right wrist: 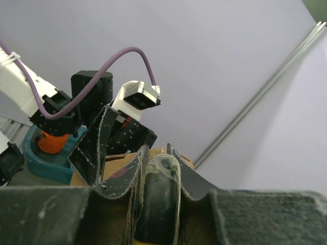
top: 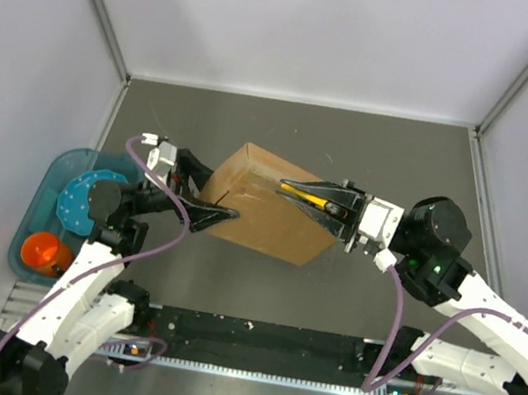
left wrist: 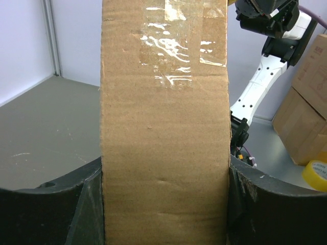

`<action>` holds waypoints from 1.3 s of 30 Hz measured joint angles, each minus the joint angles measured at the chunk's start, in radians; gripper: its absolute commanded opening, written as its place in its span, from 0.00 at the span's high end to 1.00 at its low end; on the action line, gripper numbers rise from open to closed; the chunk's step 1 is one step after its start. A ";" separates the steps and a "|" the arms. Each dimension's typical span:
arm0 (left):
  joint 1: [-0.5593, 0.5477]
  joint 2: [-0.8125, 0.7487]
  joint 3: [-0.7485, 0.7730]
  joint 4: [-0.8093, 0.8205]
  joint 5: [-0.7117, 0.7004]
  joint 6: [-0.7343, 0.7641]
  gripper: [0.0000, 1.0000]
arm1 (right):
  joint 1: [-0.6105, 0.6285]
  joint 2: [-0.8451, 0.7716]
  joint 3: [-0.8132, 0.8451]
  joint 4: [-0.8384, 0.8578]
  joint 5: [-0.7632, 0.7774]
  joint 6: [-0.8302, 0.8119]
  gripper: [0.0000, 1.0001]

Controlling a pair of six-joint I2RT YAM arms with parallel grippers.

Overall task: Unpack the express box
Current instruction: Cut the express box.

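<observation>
The express box [top: 261, 212], plain brown cardboard, is held in the air above mid-table, turned at an angle. My left gripper [top: 215, 215] clamps its left end; in the left wrist view the box [left wrist: 163, 127] fills the gap, and both dark fingers [left wrist: 84, 204] press against its sides. Clear tape [left wrist: 173, 46] shines on its far part. My right gripper [top: 291, 187] reaches over the box top from the right, shut on a small yellow utility knife [top: 312, 202]. In the right wrist view the knife's dark body [right wrist: 159, 199] is wedged between the right gripper's [right wrist: 161, 153] fingertips.
A teal bin [top: 43, 183] at the left wall holds a blue disc [top: 76, 199] and an orange object [top: 45, 250]. Grey walls enclose the table on three sides. Off the table, stacked cardboard boxes [left wrist: 306, 112] and a yellow tape roll [left wrist: 317, 174] show in the left wrist view.
</observation>
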 measured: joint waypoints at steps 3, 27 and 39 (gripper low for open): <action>0.000 0.000 0.003 -0.001 0.000 -0.005 1.00 | 0.005 0.004 -0.004 0.025 0.008 0.001 1.00; 0.000 0.011 0.033 -0.026 -0.027 -0.045 1.00 | 0.027 0.092 -0.003 0.181 0.011 -0.009 1.00; 0.000 0.011 0.033 -0.032 -0.027 -0.045 1.00 | 0.031 0.104 0.039 0.216 -0.007 -0.033 1.00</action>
